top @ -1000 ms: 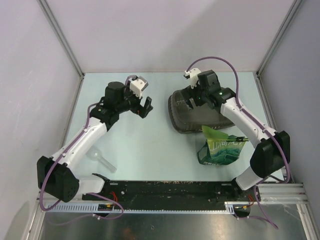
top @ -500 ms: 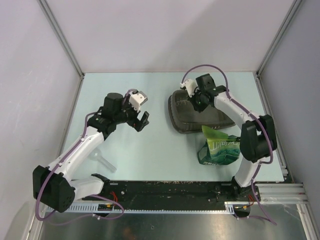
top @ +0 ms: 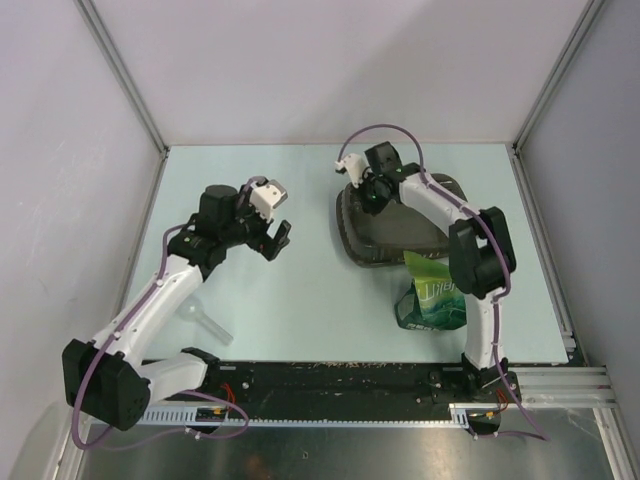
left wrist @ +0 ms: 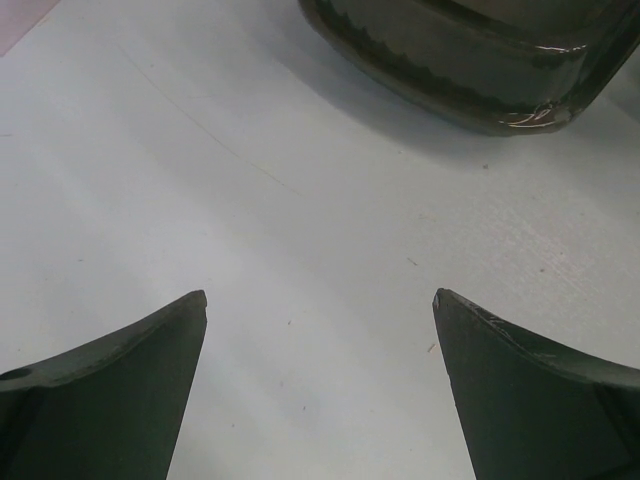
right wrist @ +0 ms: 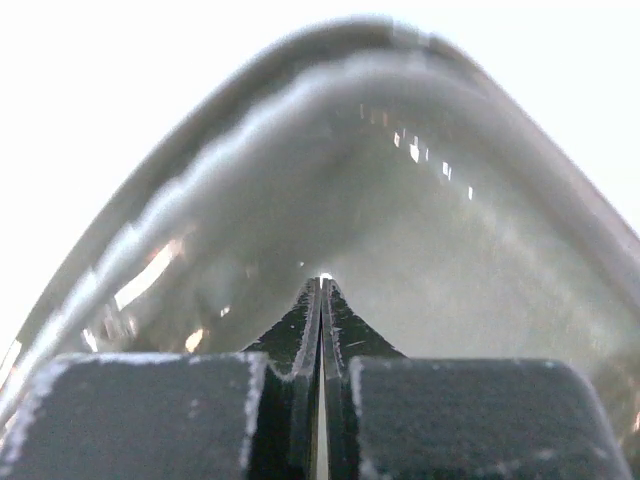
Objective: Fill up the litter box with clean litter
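- The litter box (top: pixel 385 238), a shallow dark grey-brown tray with a raised rim, is seen lying flat on the pale table (top: pixel 300 290), right of centre and towards the far side.
- The right gripper (top: pixel 371 193) is shown lowered over the far left part of the tray, its arm bent back across the tray's right side.
- In the right wrist view, the right gripper (right wrist: pixel 321 288) is pictured with its jaws pressed together on nothing, the tips aimed into a rounded corner of the litter box (right wrist: pixel 330 45). Whether the tips touch the textured floor cannot be told.
- The left gripper (top: pixel 277 240) is held above bare table, left of the tray and apart from it, with its jaws spread wide and nothing between them.
- From the left wrist, the left gripper (left wrist: pixel 320 295) is seen facing a glossy rounded corner of the litter box (left wrist: pixel 470 70), with open tabletop between the two.
- A green pouch (top: pixel 432 300) with white characters is set at the tray's near right edge, its opened top reaching the rim and its right side hidden behind the right arm.
- A clear scoop (top: pixel 200 318) is left lying on the table near the front left, close to the left arm's lower link and well apart from the tray.
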You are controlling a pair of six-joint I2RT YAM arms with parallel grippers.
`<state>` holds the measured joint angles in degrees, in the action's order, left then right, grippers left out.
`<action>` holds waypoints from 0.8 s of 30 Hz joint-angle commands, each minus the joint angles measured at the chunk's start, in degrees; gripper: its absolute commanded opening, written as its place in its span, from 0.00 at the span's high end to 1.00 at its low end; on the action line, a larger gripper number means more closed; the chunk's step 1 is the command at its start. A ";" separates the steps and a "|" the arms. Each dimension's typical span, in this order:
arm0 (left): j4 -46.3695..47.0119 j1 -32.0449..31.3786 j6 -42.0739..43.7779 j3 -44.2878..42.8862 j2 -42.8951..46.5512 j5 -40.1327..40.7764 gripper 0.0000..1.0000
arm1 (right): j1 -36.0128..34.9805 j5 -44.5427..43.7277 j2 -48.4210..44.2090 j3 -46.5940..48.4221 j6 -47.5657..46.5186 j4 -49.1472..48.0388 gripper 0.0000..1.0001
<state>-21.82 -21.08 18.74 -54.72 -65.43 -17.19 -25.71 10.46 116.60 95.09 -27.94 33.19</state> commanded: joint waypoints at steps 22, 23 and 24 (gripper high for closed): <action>-5.51 2.72 1.30 -1.61 -2.33 -9.79 0.07 | -6.37 -1.94 22.02 38.07 5.54 -4.64 1.00; -5.42 1.93 1.12 -1.88 -3.03 -9.79 0.08 | -6.02 -1.41 20.79 37.63 5.10 -3.41 1.00; -5.42 1.14 1.21 -2.14 -4.87 -9.97 0.08 | -5.67 -0.19 19.47 35.97 4.74 -2.44 0.99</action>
<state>-27.59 -17.72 20.80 -54.74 -66.67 -21.76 -32.62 9.76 140.07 129.10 -22.55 29.17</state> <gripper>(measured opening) 0.934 0.008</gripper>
